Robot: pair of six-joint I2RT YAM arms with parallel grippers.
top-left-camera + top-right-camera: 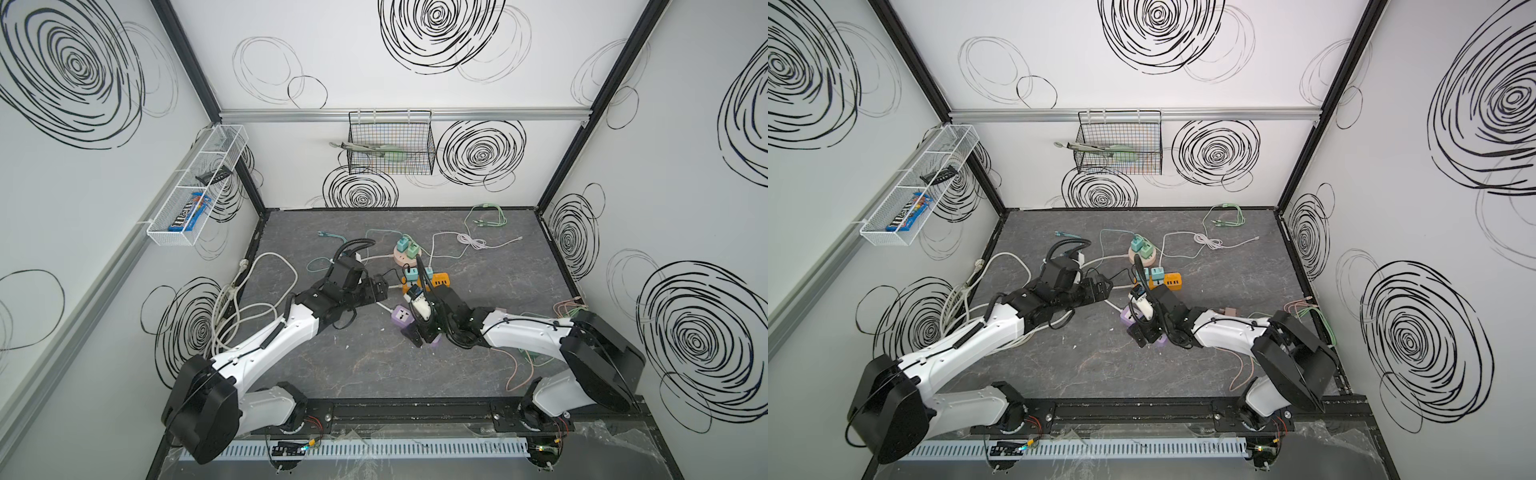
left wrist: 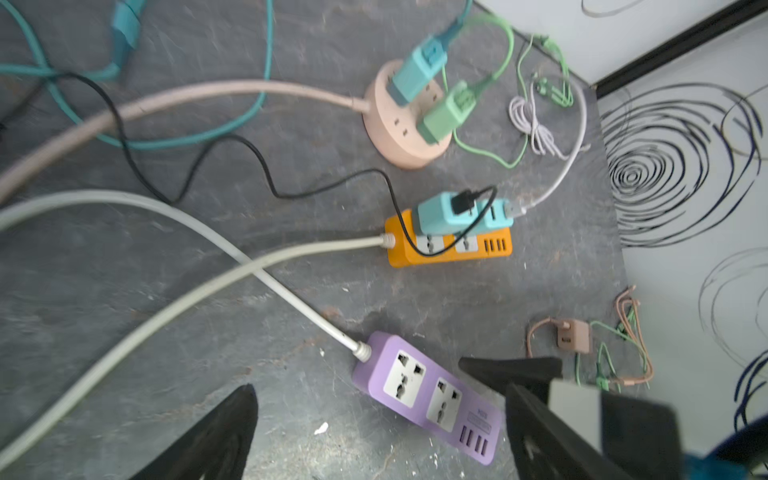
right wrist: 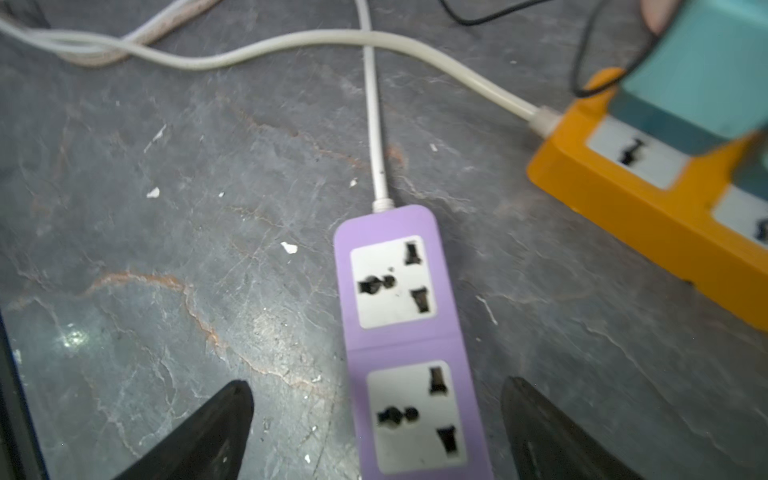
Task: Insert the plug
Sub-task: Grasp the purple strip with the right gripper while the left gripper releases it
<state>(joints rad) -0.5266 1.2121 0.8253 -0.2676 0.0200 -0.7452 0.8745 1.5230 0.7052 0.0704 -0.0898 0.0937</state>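
Across the dark slate tabletop [image 1: 353,374], places are given from the purple power strip [image 3: 399,345], which lies flat near the middle with both white sockets uncovered. From the near left of the strip, the left arm [image 1: 266,345] stretches towards it. The right arm [image 1: 523,332] comes in from its near right.

The left gripper [image 1: 382,289] hangs just past the strip's cord end, with its jaws spread wide and nothing between them. The right gripper [image 3: 376,384] is directly over the strip. Its jaws are apart, one on each side of the purple body, and whether they touch it cannot be told.

Just behind the strip, to its far right, sits the orange power strip [image 2: 415,257], and their pale cords cross between them. The teal plug [image 2: 436,214] is seated in the orange strip's socket nearest that strip's cord, with a thin black cable [image 2: 257,166] running from its top. A second teal adapter [image 2: 494,216] stands right beside it. Farther behind the purple strip lies a pink round socket [image 2: 399,145] carrying a teal and a green adapter.
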